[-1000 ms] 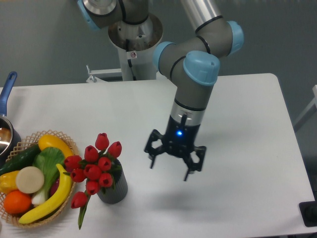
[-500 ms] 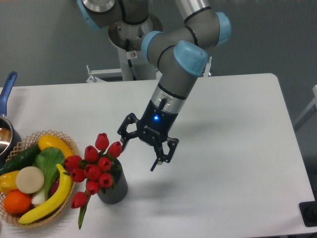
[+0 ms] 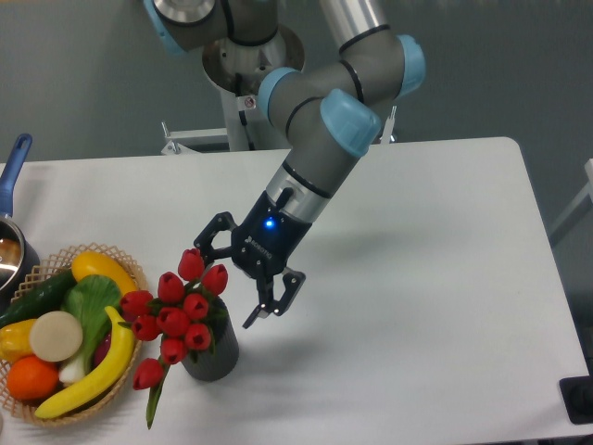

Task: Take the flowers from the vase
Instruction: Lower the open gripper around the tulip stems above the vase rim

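While the gripper hung just beside the flowers, its two fingers were spread wide and held nothing. It was tipped over toward eight o'clock, probably so the fingers could close around the bunch from the side. One finger was near the top buds, at about twelve o'clock from the bunch. The other finger was at about three o'clock, above the table.

The flowers sat in the vase, near the front edge of the table, just beside the basket at nine o'clock. A few buds pointed up toward twelve o'clock, so the bunch ran from six to twelve. One bud drooped over the rim toward seven o'clock.
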